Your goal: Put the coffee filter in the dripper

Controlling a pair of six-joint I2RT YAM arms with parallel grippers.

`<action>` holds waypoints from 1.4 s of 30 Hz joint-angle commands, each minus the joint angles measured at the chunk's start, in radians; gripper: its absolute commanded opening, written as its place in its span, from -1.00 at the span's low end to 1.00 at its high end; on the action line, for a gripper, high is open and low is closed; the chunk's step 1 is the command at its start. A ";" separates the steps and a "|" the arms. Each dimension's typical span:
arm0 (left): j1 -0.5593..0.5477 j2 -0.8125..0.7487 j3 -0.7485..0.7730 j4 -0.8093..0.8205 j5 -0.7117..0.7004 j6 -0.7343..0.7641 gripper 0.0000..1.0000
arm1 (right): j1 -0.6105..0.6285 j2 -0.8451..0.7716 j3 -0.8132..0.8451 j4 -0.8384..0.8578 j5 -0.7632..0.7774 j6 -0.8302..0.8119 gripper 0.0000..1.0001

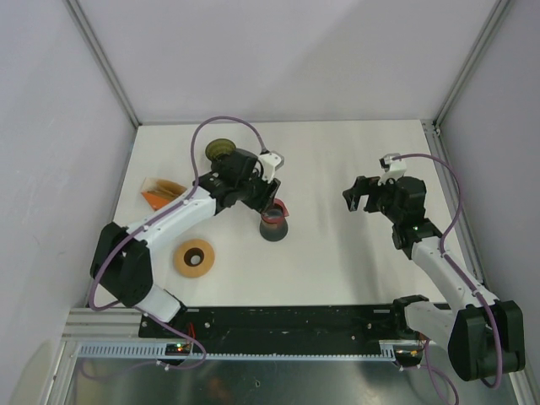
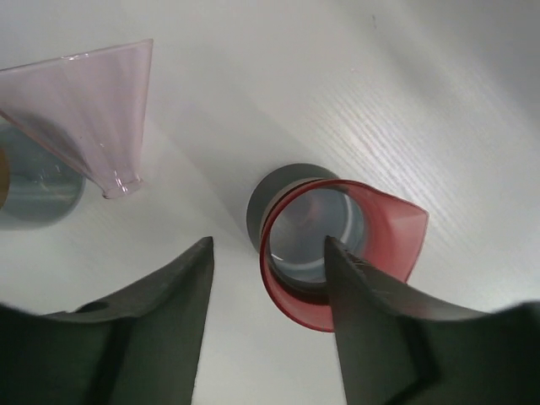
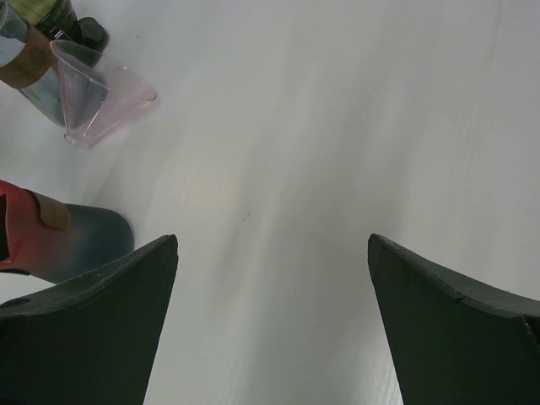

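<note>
A red spouted top forms the mouth of a dark grey round dripper cup (image 1: 275,233) at mid-table. The left wrist view looks straight down into the red top and the cup (image 2: 257,202). My left gripper (image 1: 272,202) hovers just above them, open (image 2: 268,243). The near rim of the red top lies between its fingers, and nothing is gripped. My right gripper (image 1: 359,198) is open and empty (image 3: 272,239) over bare table to the right. It sees the red top and the cup (image 3: 93,236) at its left edge.
A clear pinkish cone (image 2: 89,101) lies on its side left of the cup and also shows in the right wrist view (image 3: 105,97). A tan ring-shaped object (image 1: 195,257) sits front left and a dark round object (image 1: 221,150) at the back. White walls enclose the table.
</note>
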 commanded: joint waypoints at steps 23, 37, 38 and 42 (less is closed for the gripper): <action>0.545 -0.352 -0.144 -0.448 -0.009 0.446 0.99 | 0.013 0.001 0.036 0.017 -0.049 -0.029 0.99; 0.690 -0.299 -0.449 -0.211 0.032 0.554 0.77 | 0.012 0.007 0.036 0.006 -0.045 -0.036 0.99; 0.691 -0.290 -0.457 -0.197 0.037 0.552 0.77 | 0.012 0.008 0.037 0.007 -0.045 -0.036 0.99; 0.692 -0.237 -0.481 -0.148 0.046 0.526 0.72 | 0.011 0.010 0.036 0.006 -0.044 -0.038 0.99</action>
